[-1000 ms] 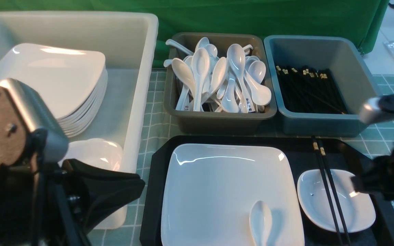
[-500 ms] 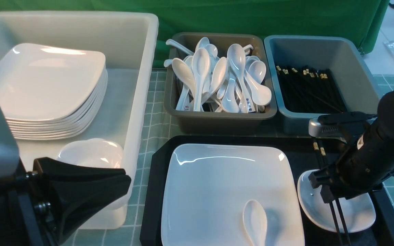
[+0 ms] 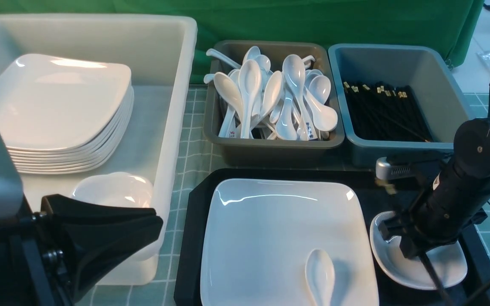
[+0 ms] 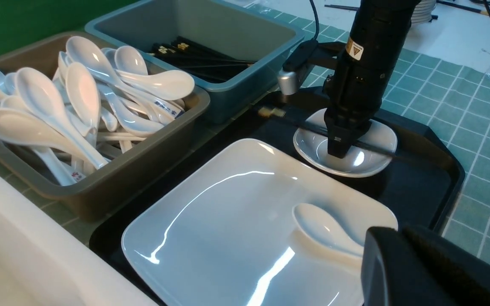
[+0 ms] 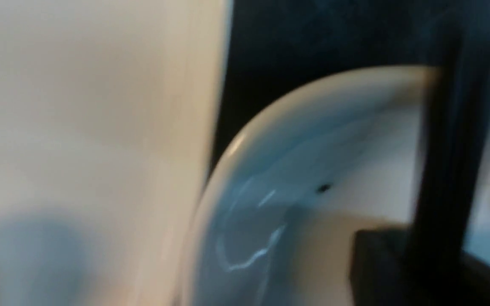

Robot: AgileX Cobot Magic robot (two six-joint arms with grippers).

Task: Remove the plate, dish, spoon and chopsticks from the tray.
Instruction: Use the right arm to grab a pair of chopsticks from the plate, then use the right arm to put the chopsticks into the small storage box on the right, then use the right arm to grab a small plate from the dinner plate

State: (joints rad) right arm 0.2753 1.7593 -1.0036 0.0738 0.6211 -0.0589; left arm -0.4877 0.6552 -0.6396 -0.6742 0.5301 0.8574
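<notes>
my right gripper (image 3: pixel 411 251) pinched the chopsticks (image 3: pixel 434 276) over the dish (image 3: pixel 451 263) by the tray's (image 3: pixel 192 238) right edge. they were close together below my jaws; one could slip free and clatter onto the dish, or drag it.

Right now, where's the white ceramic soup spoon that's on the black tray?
Front view, right of centre: the white ceramic soup spoon lies on the large white rounded-square plate near its near-right corner, left of the small white dish.
</notes>
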